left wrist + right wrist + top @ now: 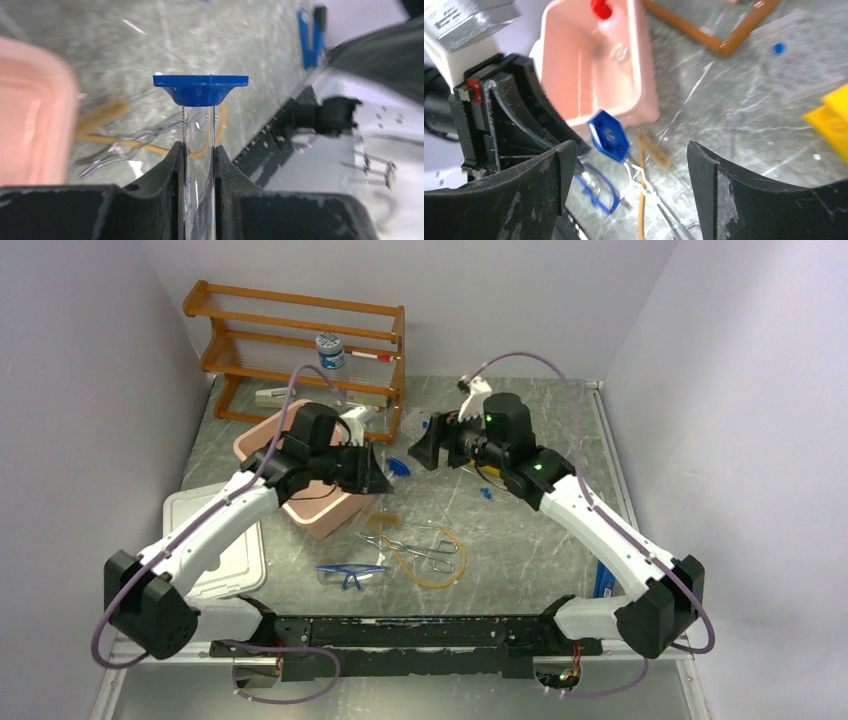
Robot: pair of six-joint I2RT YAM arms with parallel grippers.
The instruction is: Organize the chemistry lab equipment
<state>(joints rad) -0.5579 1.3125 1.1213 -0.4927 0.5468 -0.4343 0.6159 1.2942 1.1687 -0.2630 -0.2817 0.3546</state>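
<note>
A clear graduated cylinder (200,150) with a blue hexagonal foot (200,89) lies level between the jaws of my left gripper (197,155), which is shut on its tube. From above, that left gripper (375,468) hovers by the pink bin (310,505), the blue foot (398,466) pointing right. My right gripper (432,445) faces it, open and holding nothing. In the right wrist view the right gripper (631,165) is spread wide, with the foot (609,135) beyond its left jaw. Blue-framed goggles (352,575), metal tongs (415,545) and amber tubing (435,565) lie on the table.
A wooden shelf rack (300,340) at the back holds a blue-labelled jar (330,350). A flat white lid sits left of the bin. A red nozzle (600,7) shows inside the pink bin (634,75). A yellow rack (831,120) and a small blue cap (778,48) lie to the right.
</note>
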